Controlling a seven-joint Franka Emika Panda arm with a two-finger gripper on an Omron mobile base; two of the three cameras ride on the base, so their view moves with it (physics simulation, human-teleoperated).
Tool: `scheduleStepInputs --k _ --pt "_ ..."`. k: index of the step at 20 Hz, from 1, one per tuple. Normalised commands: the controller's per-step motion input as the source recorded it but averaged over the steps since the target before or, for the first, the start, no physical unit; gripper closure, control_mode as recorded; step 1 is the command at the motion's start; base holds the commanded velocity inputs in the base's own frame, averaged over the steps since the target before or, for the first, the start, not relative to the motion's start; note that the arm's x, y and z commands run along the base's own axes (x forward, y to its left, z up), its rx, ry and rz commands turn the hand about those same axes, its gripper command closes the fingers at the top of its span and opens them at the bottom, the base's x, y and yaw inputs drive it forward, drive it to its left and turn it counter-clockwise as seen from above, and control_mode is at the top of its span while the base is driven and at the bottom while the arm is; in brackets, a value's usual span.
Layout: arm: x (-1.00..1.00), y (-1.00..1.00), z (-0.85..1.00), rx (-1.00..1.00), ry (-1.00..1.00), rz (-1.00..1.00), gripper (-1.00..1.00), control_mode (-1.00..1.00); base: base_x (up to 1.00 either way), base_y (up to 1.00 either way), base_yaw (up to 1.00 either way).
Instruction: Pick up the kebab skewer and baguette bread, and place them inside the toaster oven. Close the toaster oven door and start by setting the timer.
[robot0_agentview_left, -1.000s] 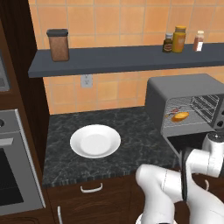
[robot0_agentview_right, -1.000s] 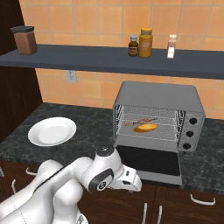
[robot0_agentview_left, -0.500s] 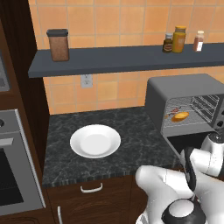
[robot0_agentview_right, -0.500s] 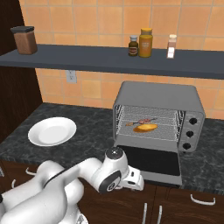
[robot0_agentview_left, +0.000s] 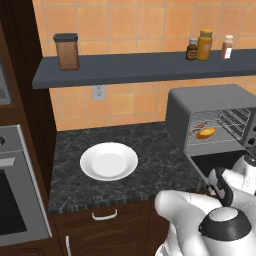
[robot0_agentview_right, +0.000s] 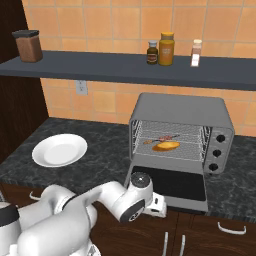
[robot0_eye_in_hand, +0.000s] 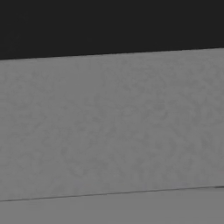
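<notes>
Already the golden oval baguette bread and thin kebab skewer lie on the wire rack inside the boxy grey toaster oven. With jaws spread empty under the counter's front edge, the gripper should lift the lowered dark-glass door squarely from beneath.

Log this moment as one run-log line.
baguette bread: on rack | kebab skewer: on rack | toaster oven door: open, folded down | white plate: on counter
</notes>
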Motion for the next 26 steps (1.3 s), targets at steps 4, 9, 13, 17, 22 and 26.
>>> scheduleStepInputs --k 4,9,13,17,22,26 --pt "0.27 0.0 -0.03 0.0 -0.18 0.0 -1.0 -1.0 0.0 0.0 0.0" --pt "0.7 0.06 0.14 0.0 -0.23 0.0 -1.0 -1.0 0.0 0.0 0.0" --pt "0.93 0.17 0.25 0.01 -0.3 0.0 -1.0 -1.0 0.0 0.0 0.0" --pt "0.99 0.2 0.45 0.01 -0.29 0.0 -1.0 -1.0 0.0 0.0 0.0" --pt "1.0 0.35 0.49 0.0 -0.26 0.0 -1.0 -1.0 0.0 0.0 0.0" --pt "1.0 0.69 0.09 0.0 -0.29 0.0 -1.0 -1.0 0.0 0.0 0.0"
